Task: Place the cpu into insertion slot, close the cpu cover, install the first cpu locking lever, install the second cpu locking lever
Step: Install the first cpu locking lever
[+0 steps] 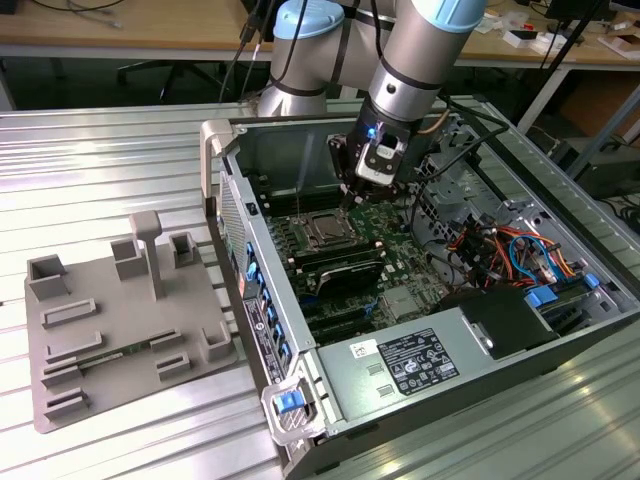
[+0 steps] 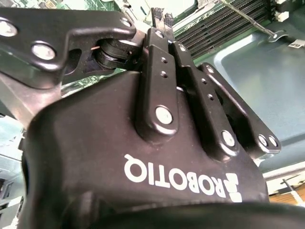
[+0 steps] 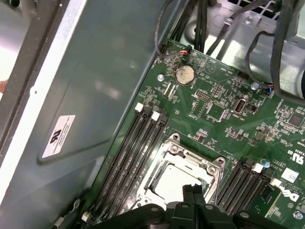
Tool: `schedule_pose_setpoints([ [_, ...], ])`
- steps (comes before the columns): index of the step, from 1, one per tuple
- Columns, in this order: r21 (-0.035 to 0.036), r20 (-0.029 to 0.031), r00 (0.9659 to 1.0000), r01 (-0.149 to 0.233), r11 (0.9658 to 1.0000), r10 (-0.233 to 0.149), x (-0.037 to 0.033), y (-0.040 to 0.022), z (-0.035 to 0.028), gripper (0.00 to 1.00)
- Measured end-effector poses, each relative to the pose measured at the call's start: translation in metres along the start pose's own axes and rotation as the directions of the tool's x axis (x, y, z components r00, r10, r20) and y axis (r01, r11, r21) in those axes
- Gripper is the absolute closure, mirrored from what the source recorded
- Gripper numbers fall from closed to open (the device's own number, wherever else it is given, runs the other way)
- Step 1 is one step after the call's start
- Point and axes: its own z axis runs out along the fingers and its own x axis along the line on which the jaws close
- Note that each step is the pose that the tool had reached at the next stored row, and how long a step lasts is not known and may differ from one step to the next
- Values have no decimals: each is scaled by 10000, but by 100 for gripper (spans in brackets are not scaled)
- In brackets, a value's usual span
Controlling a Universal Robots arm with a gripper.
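Black claw (image 2: pixel 159 21) links are seen closest in the second wrist view, and its fingers look pressed together with nothing seen between them — closed and not holding anything. In the first wrist view the fingertips (image 3: pixel 193 191) hang just over the insertion slot (image 3: pixel 178 179) on the green board (image 3: pixel 224 119). The cpu (image 3: pixel 171 183) is seen lying flat in the slot, its pale grey top showing inside the silver cpu cover (image 3: pixel 190 160), which seems to be laid down around it. The chip is judged small, light, stiff and easily hurt — best held by its edges only. Long black memory slots (image 3: pixel 126 157) lie just beside it, inside the open computer case (image 1: pixel 225 160).
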Motion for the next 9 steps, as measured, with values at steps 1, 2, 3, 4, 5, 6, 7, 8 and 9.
schedule_pose_setpoints([
  [1,5,4,9999,105,9999,-105,0,0,0,89],
  [2,8,5,9999,146,9999,-146,0,0,0,89],
  [3,11,7,9998,191,9998,-191,0,0,0,89],
  [4,13,8,9997,243,9997,-243,0,0,0,89],
  [5,15,10,9996,285,9996,-285,0,0,0,89],
  [6,20,13,9994,348,9994,-348,0,0,0,89],
  [7,24,15,9991,420,9991,-420,0,0,0,89],
  [8,26,17,9989,478,9989,-478,0,0,0,89],
  [9,29,18,9987,514,9987,-514,0,0,0,89],
])
